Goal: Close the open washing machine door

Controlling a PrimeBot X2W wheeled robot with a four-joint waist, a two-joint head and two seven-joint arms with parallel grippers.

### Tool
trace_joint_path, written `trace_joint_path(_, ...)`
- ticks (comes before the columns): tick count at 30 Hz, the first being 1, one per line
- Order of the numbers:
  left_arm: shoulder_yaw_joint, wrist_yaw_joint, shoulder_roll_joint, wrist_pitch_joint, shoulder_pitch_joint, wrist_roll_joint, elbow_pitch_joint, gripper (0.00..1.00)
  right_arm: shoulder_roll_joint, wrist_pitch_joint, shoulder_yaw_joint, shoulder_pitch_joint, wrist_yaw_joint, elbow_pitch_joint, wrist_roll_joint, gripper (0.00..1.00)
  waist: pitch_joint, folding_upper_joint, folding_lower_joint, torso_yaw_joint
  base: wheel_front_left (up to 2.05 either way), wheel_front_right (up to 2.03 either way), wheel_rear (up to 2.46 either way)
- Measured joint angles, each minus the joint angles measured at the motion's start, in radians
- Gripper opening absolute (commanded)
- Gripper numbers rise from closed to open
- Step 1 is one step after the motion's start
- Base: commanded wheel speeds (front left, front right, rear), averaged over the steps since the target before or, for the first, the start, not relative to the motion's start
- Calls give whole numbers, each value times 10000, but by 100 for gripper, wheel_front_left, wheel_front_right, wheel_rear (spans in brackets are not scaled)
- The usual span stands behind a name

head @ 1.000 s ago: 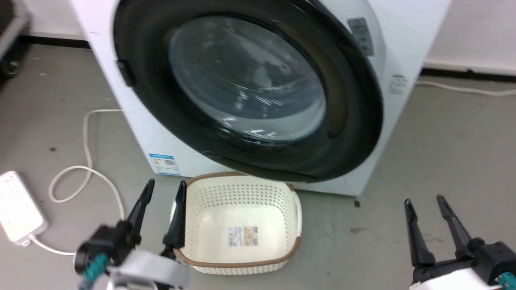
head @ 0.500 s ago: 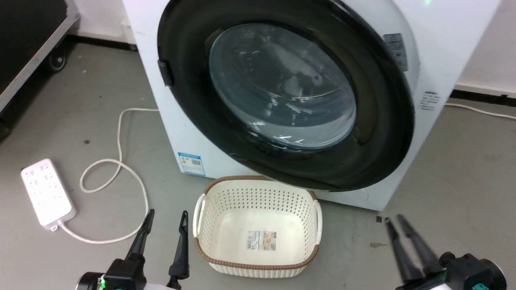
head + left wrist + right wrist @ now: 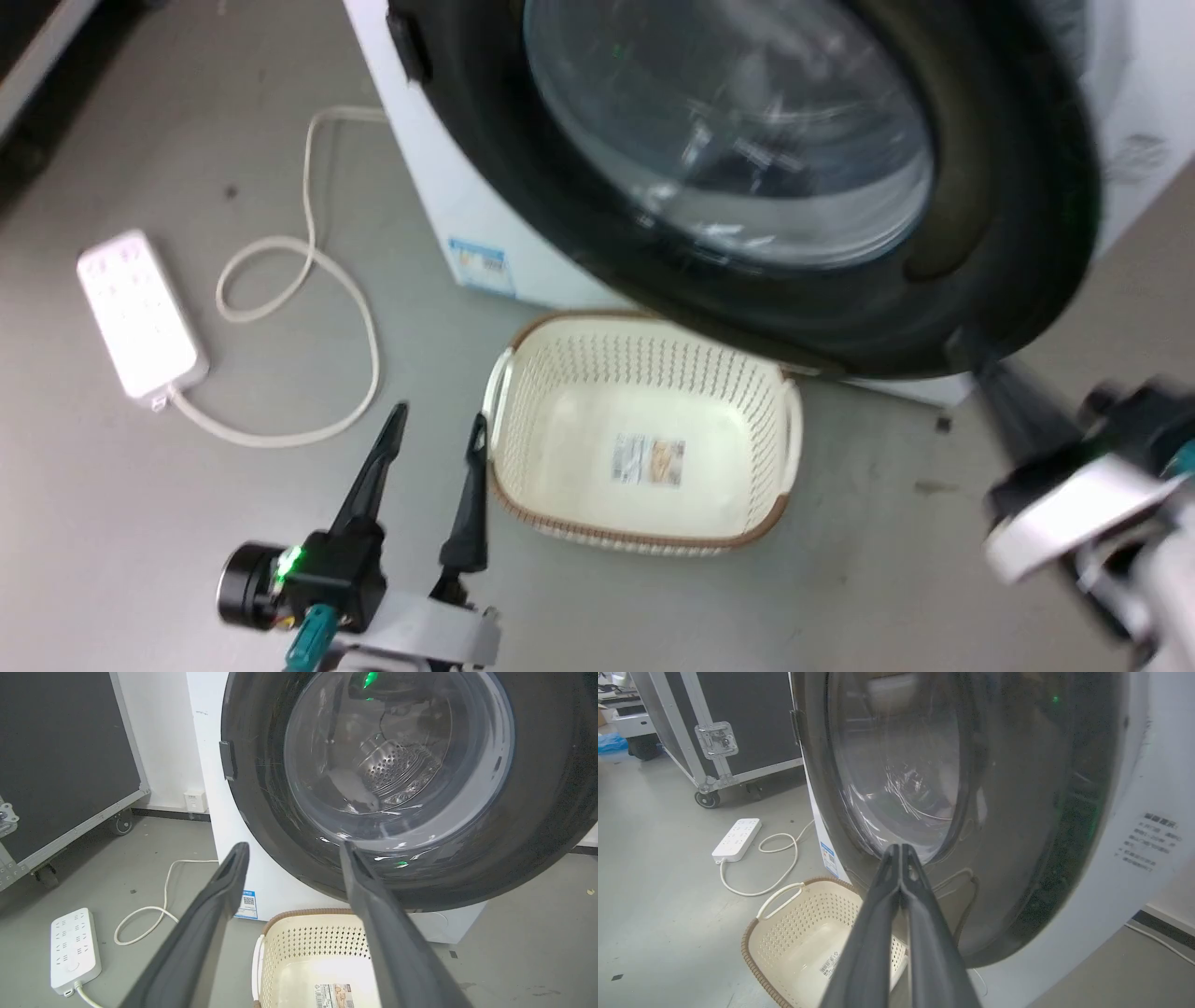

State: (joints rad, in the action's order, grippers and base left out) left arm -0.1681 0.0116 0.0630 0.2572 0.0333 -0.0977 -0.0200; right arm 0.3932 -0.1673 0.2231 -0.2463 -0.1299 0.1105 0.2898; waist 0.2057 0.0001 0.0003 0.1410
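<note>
Our right pincer (image 3: 901, 850), fingers pressed together as a blunt pusher, aims at the washing machine door (image 3: 1017, 812) at twelve o'clock, still standing open; our left pincer (image 3: 439, 420), fingers apart, hangs idle at seven o'clock, keeping clear.

Left gripper (image 3: 439, 415): two long, slim fingers (image 3: 196, 933), matte dark grey, narrowing to blunt tips, with bevelled long edges.
Left wrist housing (image 3: 341, 574): blocky and black, with a short black cylinder (image 3: 238, 586) on the side nearer the head view's left edge.
Status light (image 3: 288, 563): small, bright green, on the left wrist housing.
Teal plug (image 3: 308, 639): sits just under the left wrist housing.
Left forearm shell (image 3: 439, 635): pale grey, smooth, with rounded edges.
Right gripper (image 3: 900, 849): the same dark grey tapering fingers, with a faint sheen along their edges.
Right wrist housing (image 3: 1144, 415): black and blurred, so finer detail cannot be told.
Right forearm shell (image 3: 1064, 509): white, with a teal bit (image 3: 1184, 459) beside it.
</note>
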Motion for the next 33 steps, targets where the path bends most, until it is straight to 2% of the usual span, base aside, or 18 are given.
trace_joint_path(7, -326, -117, -104, 0, 668, 65, -123, 100, 1570, 518, 96, -2012, -44, 757, 1517, 0, 1095, 0, 1, 509, 0, 0, 0)
trace_joint_path(11, -479, -230, -111, 2, 828, 35, -165, 100, 1916, 614, -42, -2855, -29, 1488, 2132, 0, 1508, 0, 0, 808, 0, 0, 0)
trace_joint_path(14, -568, -290, -111, 2, 917, -67, -169, 100, 2042, 696, -242, -3496, -25, 2088, 2349, 0, 1706, 0, 0, 950, 0, 0, 0)
trace_joint_path(16, -696, -407, -113, 2, 976, -115, -169, 100, 2105, 700, -355, -4327, -31, 2915, 2295, 0, 1838, 0, -1, 1027, 0, 0, 0)
trace_joint_path(24, -721, -483, -119, 2, 1097, -151, -63, 100, 1580, 408, -387, -4678, -109, 3935, 2127, 0, 1503, 0, -2, 854, 0, 0, 0)
trace_joint_path(25, -692, -481, -119, 0, 1093, -155, -17, 100, 1498, 303, -424, -4644, -104, 4015, 2127, 22, 1401, 0, -2, 810, 0, 0, 0)
trace_joint_path(26, -663, -479, -121, 0, 1091, -153, 31, 100, 1434, 107, -441, -4560, -82, 4036, 2082, 100, 1293, 0, -3, 761, 0, 0, 0)
trace_joint_path(30, -554, -330, -127, 0, 974, -65, 349, 100, 1342, -583, 13, -3774, -15, 3699, 930, 100, 758, 0, -4, 500, 0, 0, 0)
trace_joint_path(33, -274, -257, -127, 0, 762, -88, 479, 100, 826, -782, -295, -2848, -15, 3292, 539, 100, 310, 0, -4, 223, 0, 0, 0)
